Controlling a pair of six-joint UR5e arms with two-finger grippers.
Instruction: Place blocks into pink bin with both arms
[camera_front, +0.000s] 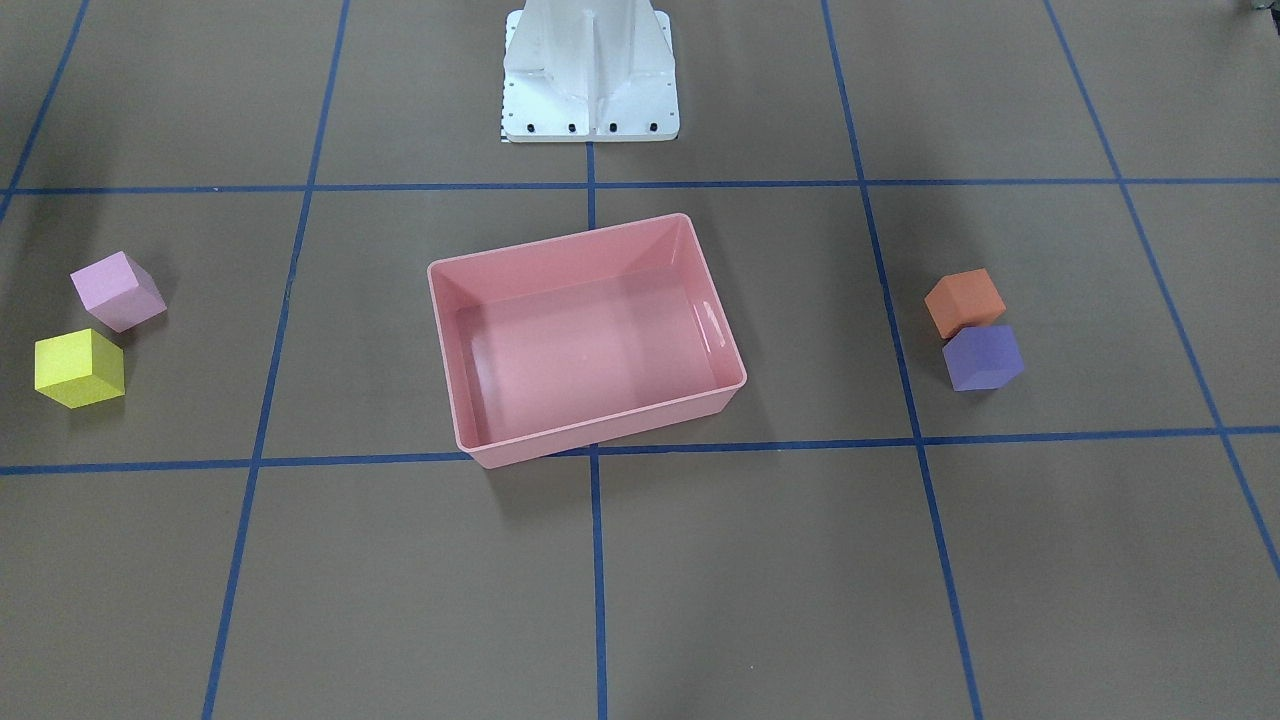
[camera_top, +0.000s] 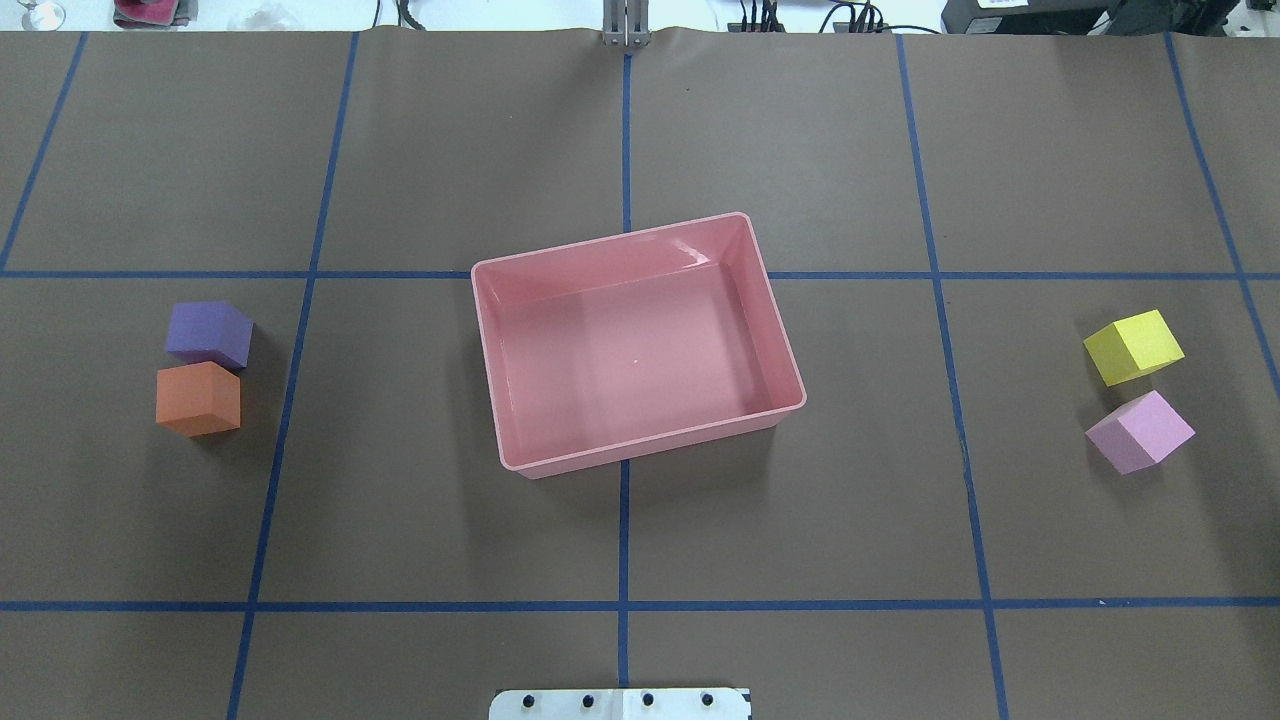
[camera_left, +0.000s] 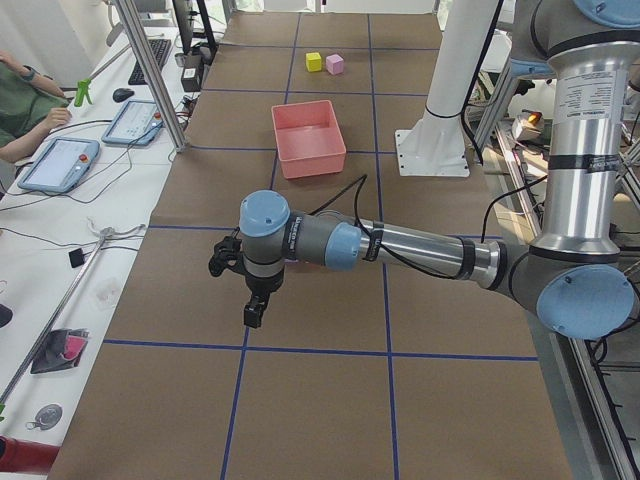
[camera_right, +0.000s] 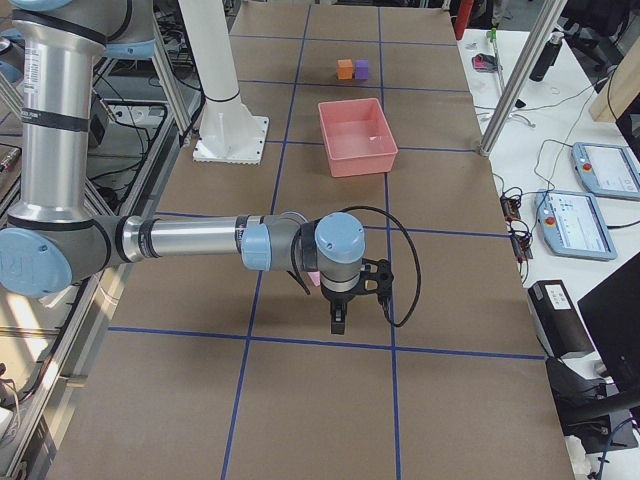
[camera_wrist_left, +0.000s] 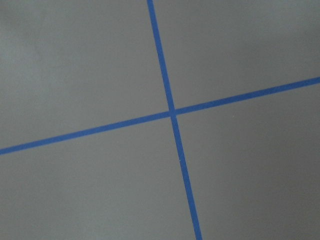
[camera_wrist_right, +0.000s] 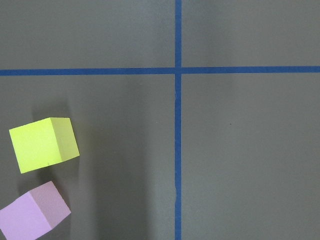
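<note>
The pink bin (camera_top: 520, 290) stands empty at the table's middle, also in the front view (camera_front: 450, 300). The orange block (camera_top: 198, 398) and the purple block (camera_top: 207, 334) sit together to its left. The yellow block (camera_top: 1133, 346) and the lilac block (camera_top: 1139, 431) sit to its right, and both show in the right wrist view, the yellow block (camera_wrist_right: 44, 144) above the lilac block (camera_wrist_right: 32, 212). My left gripper (camera_left: 253, 315) hangs over the table at the robot's left end. My right gripper (camera_right: 338, 322) hangs at the right end. I cannot tell whether either is open or shut.
Blue tape lines (camera_top: 624, 540) grid the brown table. The white base pedestal (camera_front: 590, 90) stands behind the bin. Operators' tablets (camera_left: 60, 160) and cables lie on a side bench, and a metal post (camera_left: 150, 70) stands at the table's edge.
</note>
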